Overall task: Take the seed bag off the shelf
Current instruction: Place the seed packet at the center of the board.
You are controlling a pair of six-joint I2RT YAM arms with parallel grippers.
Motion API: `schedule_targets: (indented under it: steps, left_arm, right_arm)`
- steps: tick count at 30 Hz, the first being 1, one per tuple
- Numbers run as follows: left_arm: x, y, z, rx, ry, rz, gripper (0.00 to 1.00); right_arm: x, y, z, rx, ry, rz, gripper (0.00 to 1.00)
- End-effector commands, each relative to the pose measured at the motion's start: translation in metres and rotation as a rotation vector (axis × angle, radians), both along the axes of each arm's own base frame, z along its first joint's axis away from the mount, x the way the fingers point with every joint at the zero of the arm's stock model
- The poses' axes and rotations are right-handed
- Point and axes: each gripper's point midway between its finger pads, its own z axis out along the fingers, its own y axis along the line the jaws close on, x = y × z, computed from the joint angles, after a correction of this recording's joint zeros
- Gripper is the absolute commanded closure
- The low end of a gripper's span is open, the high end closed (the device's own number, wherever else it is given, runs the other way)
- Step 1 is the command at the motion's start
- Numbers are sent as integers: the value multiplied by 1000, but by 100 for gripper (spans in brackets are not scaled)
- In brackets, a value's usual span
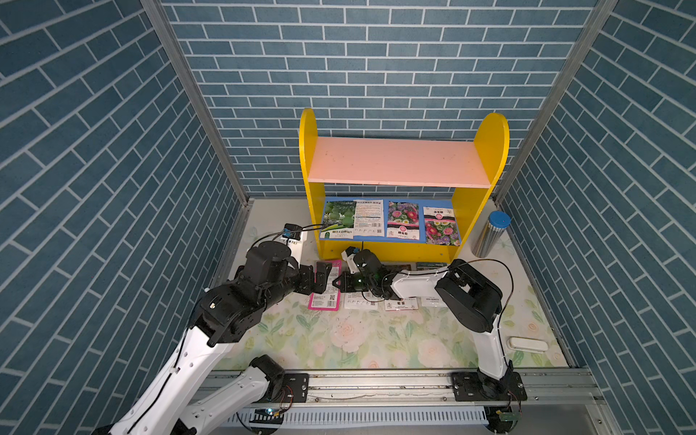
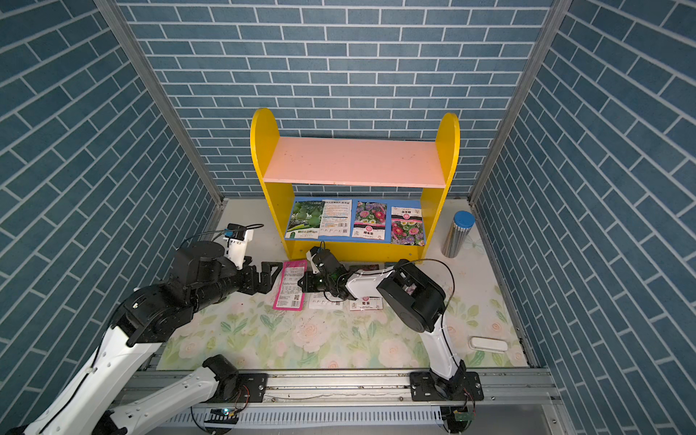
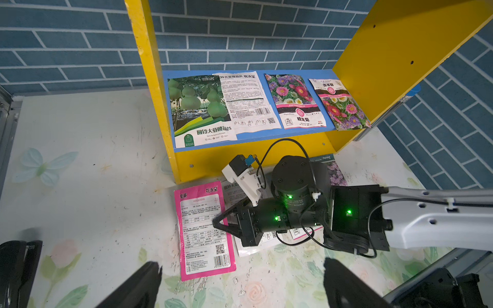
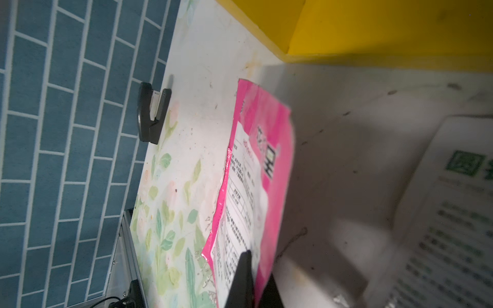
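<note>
Shelf (image 2: 263,150) stands at rear of bench (image 2: 263,339), pink upper board over blue lower board. Four seed packets (image 2: 369,220) lie side by side on blue board. Pink seed bag (image 2: 290,288) lies on bench in front of shelf. Left pincer (image 2: 272,278) sits just left of bag, jaws spread wide. Right pincer (image 2: 304,280) is closed at bag's right edge. Blue-capped steel cylinder (image 2: 457,233) stands upright right of shelf.

Your right arm (image 1: 414,280) partly hides most packets (image 1: 357,302) on the table (image 1: 376,339) in both top views. The right tool (image 4: 258,264) covers the pink seed bag (image 4: 274,133)'s edge, and the white packet (image 4: 453,213) blurs.
</note>
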Motion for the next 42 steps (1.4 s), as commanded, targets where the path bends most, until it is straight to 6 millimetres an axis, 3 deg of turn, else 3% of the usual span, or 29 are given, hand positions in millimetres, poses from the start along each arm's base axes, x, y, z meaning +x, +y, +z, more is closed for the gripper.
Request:
schedule_targets:
  steps: [1,15,17,19,24,29,30,37,42]
  left_arm:
    - [1,-4,1,-15,-7,-10,0]
    - [7,-9,-7,-1,7,-14,0]
    - [8,-10,-8,1,8,-16,0]
    - [10,-10,-9,3,11,-15,0]
    - [11,-12,-10,4,14,-16,0]
    - [11,-11,-10,3,11,-13,0]
    - [11,-11,-10,3,13,-13,0]
    - [10,-9,-9,0,9,-10,0]
    - [11,-11,-8,-8,5,-13,0]
  right_arm:
    - [6,-5,-20,-58,15,-9,95]
    - [24,-4,-33,-68,29,-18,89]
    - [26,-3,-30,-66,24,-14,86]
    - [25,-5,-45,-91,38,-11,82]
    - [28,-7,-46,-114,33,-17,76]
    - [31,-20,-52,-173,17,-52,72]
    - [32,-19,-39,-158,0,-58,70]
    - [36,-29,-16,-147,-54,-90,62]
    - [28,-28,21,-63,-115,-49,58]
